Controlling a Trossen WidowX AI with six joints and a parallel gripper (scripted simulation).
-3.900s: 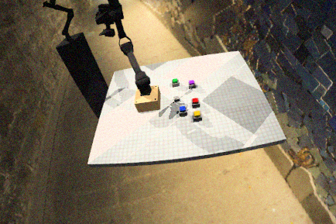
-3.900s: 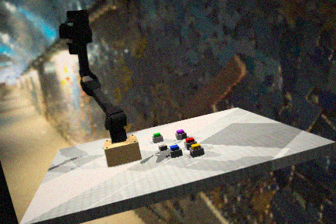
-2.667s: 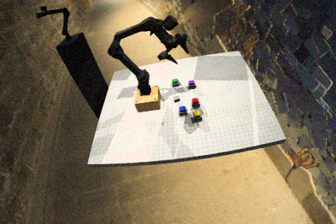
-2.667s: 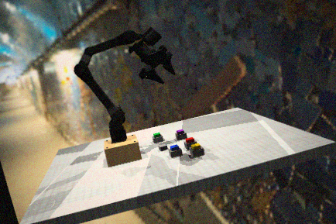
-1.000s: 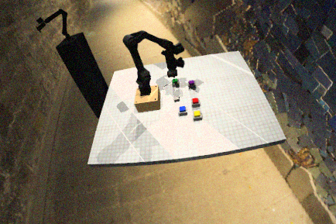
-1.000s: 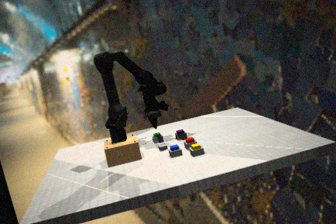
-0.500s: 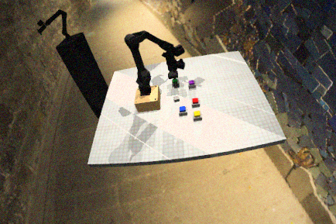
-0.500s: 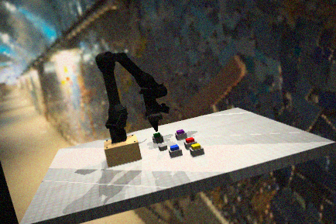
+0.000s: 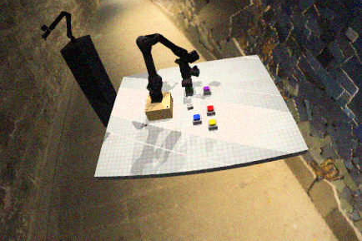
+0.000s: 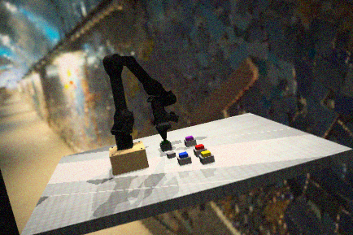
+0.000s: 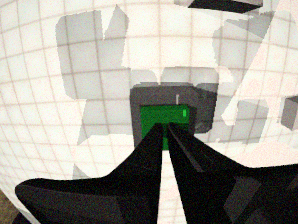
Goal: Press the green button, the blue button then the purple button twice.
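The gripper is closed with nothing between its fingers, the two black tips drawn together into a narrow wedge. In the wrist view those tips rest on the near edge of the green button, which sits in a grey housing on the gridded white table. In the exterior view the gripper points straight down onto the green button, and the black arm arches up and back to a tan wooden base block near the table's left side. Just right of the green button, farther back, stands the purple button. Nearer the front lie a small grey block, the blue button, a red button and a yellow button, all apart from the gripper.
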